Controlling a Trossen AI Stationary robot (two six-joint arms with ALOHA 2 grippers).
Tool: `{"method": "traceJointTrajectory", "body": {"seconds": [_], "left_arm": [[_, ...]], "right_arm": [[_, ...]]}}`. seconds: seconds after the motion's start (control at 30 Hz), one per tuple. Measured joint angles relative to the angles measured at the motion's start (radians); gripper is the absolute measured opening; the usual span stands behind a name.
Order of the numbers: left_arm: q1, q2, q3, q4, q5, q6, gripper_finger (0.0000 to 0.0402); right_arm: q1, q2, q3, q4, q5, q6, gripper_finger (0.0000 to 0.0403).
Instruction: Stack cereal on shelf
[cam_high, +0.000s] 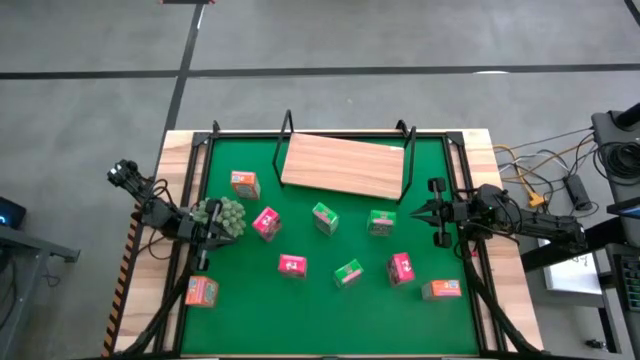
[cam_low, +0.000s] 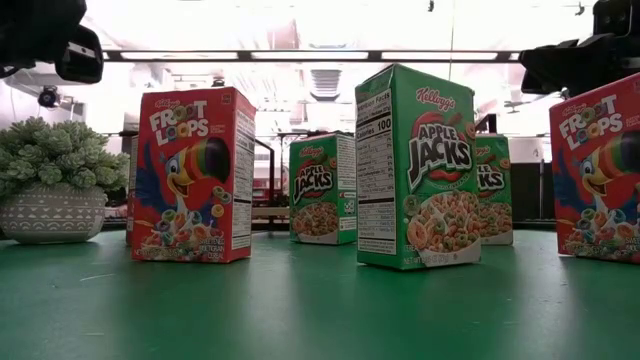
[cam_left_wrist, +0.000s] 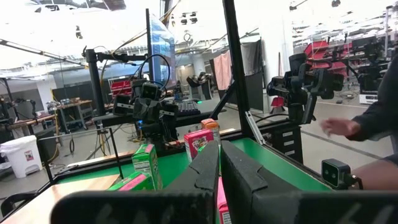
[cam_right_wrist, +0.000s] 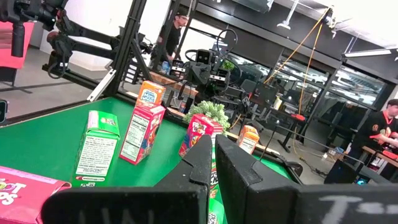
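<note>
Wooden and pale, the shelf (cam_high: 345, 166) lies at the far middle of the green mat (cam_high: 320, 300), a bare board with a black wire upright at each end. Nothing is on it.

All nine cereal boxes are on the mat in front of it. Three green boxes (cam_high: 325, 217) are in the middle: two stand near the shelf's front edge, one sits closer to the near side. Three pink-red boxes (cam_high: 266, 223) spread in a loose row across the middle. Three orange boxes (cam_high: 243, 183) sit toward the edges: one beside the shelf's left end, one at the near left corner, one at the near right.

A grey-green spiky ball (cam_high: 223, 216) in a pale patterned pot sits at the left edge of the mat.

My left gripper (cam_high: 208, 236) hangs over that left edge, right beside the ball, its jaws together and holding nothing. My right gripper (cam_high: 436, 211) hangs at the right edge, near the shelf's right end, jaws likewise together and empty.
</note>
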Motion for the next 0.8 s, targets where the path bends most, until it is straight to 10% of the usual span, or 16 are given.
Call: {"method": "traceJointTrajectory", "body": {"seconds": [0.43,0.8], "left_arm": [[0.000,0.000,0.000,0.025,0.000,0.004,0.0000],[0.000,0.000,0.001,0.399,0.000,-0.129,0.0000]], "right_arm": [[0.000,0.000,0.000,0.000,0.000,0.000,0.0012],[0.000,0.000,0.000,0.066,0.002,0.192,0.0012]]}}
